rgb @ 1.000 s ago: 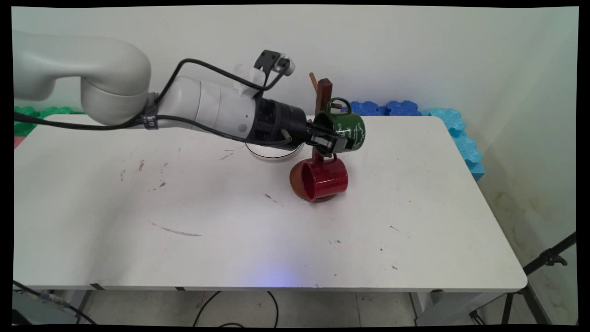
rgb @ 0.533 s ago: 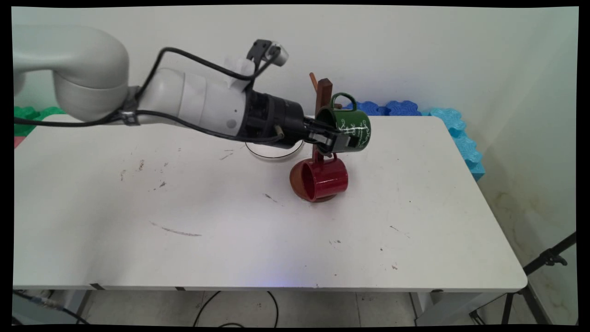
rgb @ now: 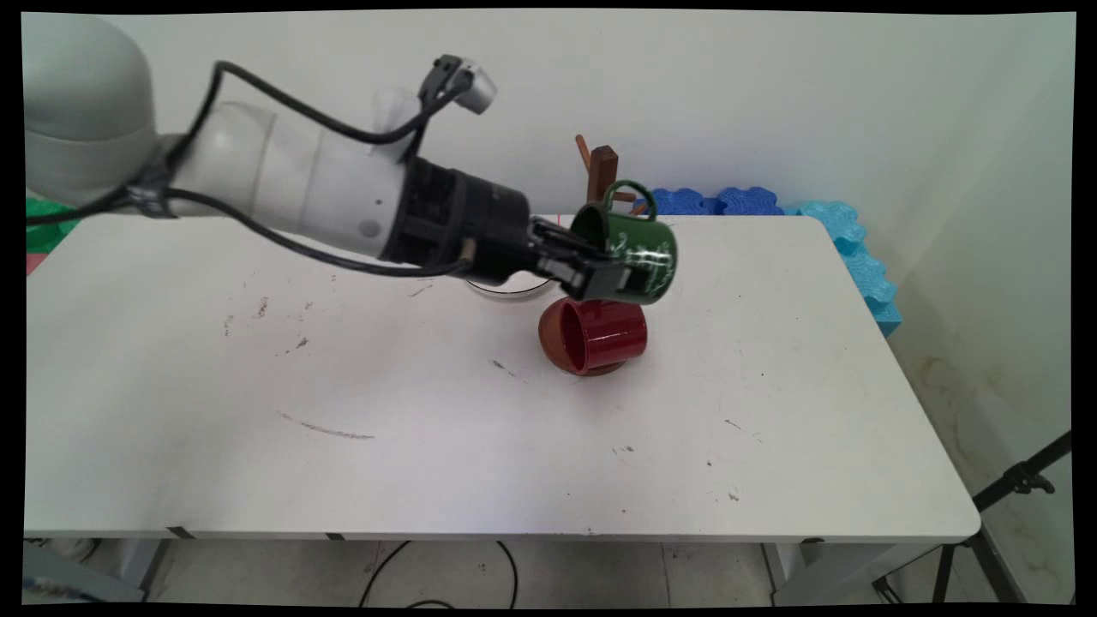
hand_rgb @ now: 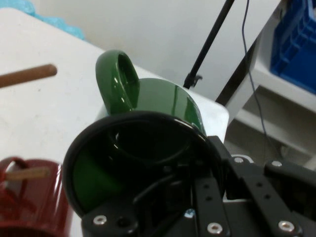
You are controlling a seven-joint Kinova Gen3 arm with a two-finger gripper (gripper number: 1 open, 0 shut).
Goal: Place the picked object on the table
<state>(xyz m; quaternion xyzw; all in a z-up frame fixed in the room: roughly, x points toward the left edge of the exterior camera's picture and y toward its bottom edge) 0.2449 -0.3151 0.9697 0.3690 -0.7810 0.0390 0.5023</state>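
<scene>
My gripper (rgb: pixel 610 272) is shut on the rim of a green mug (rgb: pixel 634 251) with white markings, held on its side in the air with its handle up. In the hand view the green mug (hand_rgb: pixel 148 143) fills the middle, its dark mouth facing the camera and one finger inside it. Just behind it stands a wooden mug tree (rgb: pixel 602 171). A red mug (rgb: pixel 596 334) hangs on a low peg of the tree, right below the green one. In the hand view a bare wooden peg (hand_rgb: pixel 27 75) points in from the left and the red mug (hand_rgb: pixel 32 202) shows at bottom left.
A round glass dish (rgb: pixel 510 287) lies on the white table (rgb: pixel 343 411) behind my wrist. Blue foam pieces (rgb: pixel 823 223) line the table's far right edge, and green foam (rgb: pixel 43 224) sits at far left. A black tripod leg (rgb: pixel 1020 484) stands at lower right.
The arm has swung nearer the camera and the green mug has moved slightly left and up. The red mug has stayed on its peg.
</scene>
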